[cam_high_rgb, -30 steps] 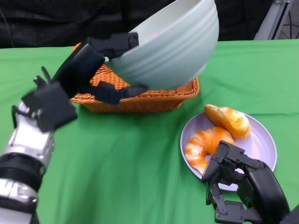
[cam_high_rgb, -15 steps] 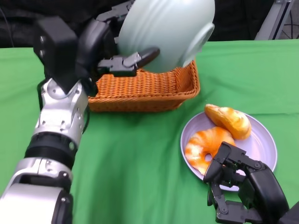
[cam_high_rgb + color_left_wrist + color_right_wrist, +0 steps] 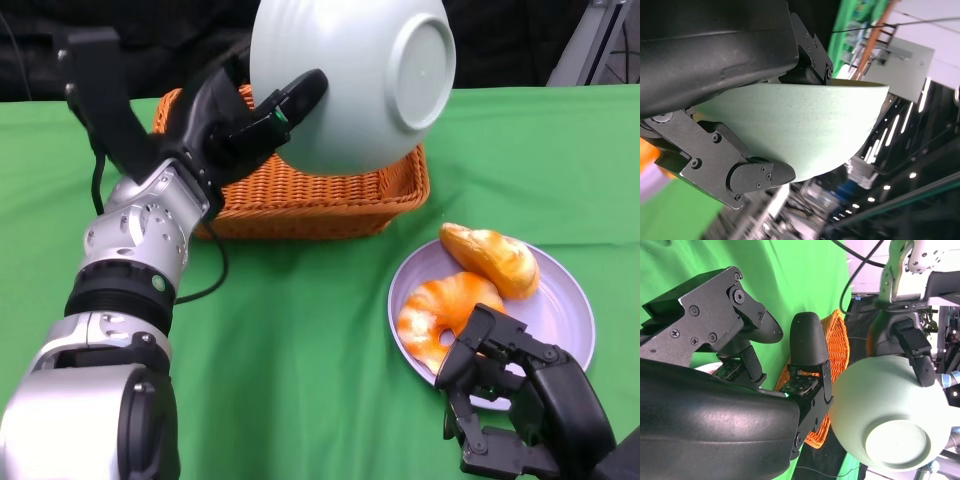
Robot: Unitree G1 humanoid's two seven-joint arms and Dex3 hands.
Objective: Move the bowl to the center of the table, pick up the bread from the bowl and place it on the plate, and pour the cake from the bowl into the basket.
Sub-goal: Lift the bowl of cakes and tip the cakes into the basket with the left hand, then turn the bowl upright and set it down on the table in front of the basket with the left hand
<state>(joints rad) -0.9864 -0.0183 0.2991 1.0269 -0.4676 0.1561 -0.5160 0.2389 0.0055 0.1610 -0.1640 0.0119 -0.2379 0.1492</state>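
Note:
My left hand (image 3: 240,115) grips the pale green bowl (image 3: 350,80) by its rim and holds it tipped on its side above the orange wicker basket (image 3: 320,195), its base facing the camera. The bowl's inside and any cake are hidden. The left wrist view shows my left hand's fingers (image 3: 750,175) on the bowl (image 3: 805,125). Two pieces of bread (image 3: 460,275) lie on the lilac plate (image 3: 560,310) at the right. My right hand (image 3: 520,400) rests low at the plate's near edge, fingers nearly closed, holding nothing. In the right wrist view the bowl (image 3: 890,420) hangs over the basket (image 3: 825,365).
Green cloth (image 3: 300,350) covers the table, with bare room in front of the basket and left of the plate. A black cable (image 3: 215,270) trails from my left forearm. Dark backdrop lies behind the table.
My left hand has turned the bowl further over above the basket, so its base now faces the camera. My left forearm has swung higher and nearer. The right hand and bread have stayed put.

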